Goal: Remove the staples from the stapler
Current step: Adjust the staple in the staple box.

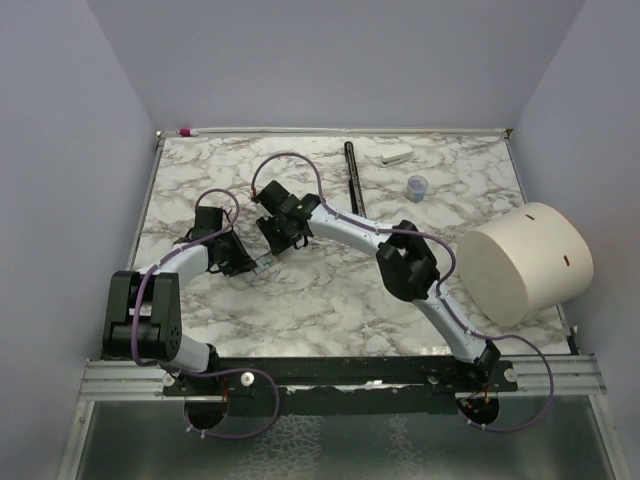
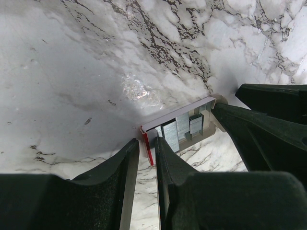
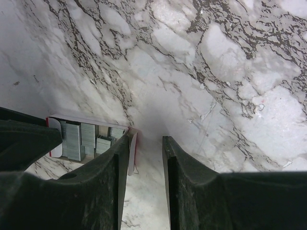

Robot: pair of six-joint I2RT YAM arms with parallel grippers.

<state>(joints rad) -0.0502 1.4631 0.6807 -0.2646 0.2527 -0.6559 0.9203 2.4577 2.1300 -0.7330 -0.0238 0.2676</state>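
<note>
Pinching the red end of the staple box (image 2: 182, 111), left claw (image 2: 147, 144) closed | right claw (image 3: 145, 141) parted, empty, just beside | staple box open on surface (image 2: 72, 72), staples (image 2: 170, 134) showing | likely light, stiff, slick; grip its sides

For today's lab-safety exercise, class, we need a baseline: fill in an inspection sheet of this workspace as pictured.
Surface: veined marble table.
Job's things: open staple box, staples inside.
Clutter: black bar, white block, small bluish container, large cream cylinder.
Pincers: left pincer closed on the staple box's red edge; right pincer open, one finger at the box's end.
Cables: purple cables looped along both arms.
Surroundings: pale walls on three sides.
</note>
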